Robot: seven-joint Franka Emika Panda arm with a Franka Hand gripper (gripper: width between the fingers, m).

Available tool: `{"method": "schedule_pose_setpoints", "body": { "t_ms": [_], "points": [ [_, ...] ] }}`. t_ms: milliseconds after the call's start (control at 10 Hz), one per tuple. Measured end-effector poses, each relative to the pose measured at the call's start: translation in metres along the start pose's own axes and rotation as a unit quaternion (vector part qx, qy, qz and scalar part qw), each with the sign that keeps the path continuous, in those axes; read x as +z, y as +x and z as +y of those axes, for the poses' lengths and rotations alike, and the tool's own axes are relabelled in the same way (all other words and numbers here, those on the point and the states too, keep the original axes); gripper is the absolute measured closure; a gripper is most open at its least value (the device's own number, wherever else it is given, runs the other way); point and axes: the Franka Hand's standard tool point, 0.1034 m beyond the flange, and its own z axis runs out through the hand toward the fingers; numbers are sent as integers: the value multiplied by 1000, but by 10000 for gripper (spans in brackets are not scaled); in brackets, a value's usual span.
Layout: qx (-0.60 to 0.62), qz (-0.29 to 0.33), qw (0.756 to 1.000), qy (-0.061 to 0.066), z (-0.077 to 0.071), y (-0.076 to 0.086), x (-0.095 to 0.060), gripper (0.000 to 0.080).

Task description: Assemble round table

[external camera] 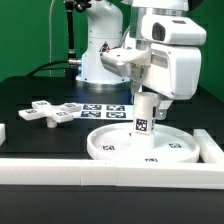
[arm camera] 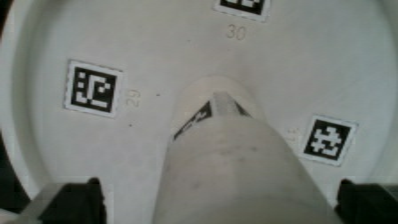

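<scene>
The large round rimmed disc (external camera: pixel 140 148) lies flat on the table at the front. The short thick cylinder (external camera: pixel 145 115) stands upright on it with a tag on its side. My gripper (external camera: pixel 148 98) hangs straight down around the cylinder's top. In the wrist view the cylinder (arm camera: pixel 231 165) runs down to the disc (arm camera: pixel 160 50) between my two dark fingertips (arm camera: pixel 75 200). There is a gap on each side, so my gripper (arm camera: pixel 222 200) is open around it. The cross-shaped piece (external camera: pixel 50 112) lies flat on the exterior view's left.
The marker board (external camera: pixel 105 108) lies flat behind the disc. White border rails run along the front (external camera: pixel 100 166), the exterior view's left (external camera: pixel 3 133) and the exterior view's right (external camera: pixel 207 146). The arm's base (external camera: pixel 100 55) stands at the back.
</scene>
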Motion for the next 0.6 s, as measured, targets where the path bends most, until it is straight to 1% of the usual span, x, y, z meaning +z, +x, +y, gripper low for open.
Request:
{"method": "schedule_pose_setpoints", "body": {
  "t_ms": [300,400,500,600],
  "points": [
    [5,0,1000,2,-2,-5,1,150],
    [6,0,1000,3,-3,-6,1,245],
    [6,0,1000,2,-3,-6,1,396],
    [7,0,1000,2,-3,-6,1,396]
  ]
}}
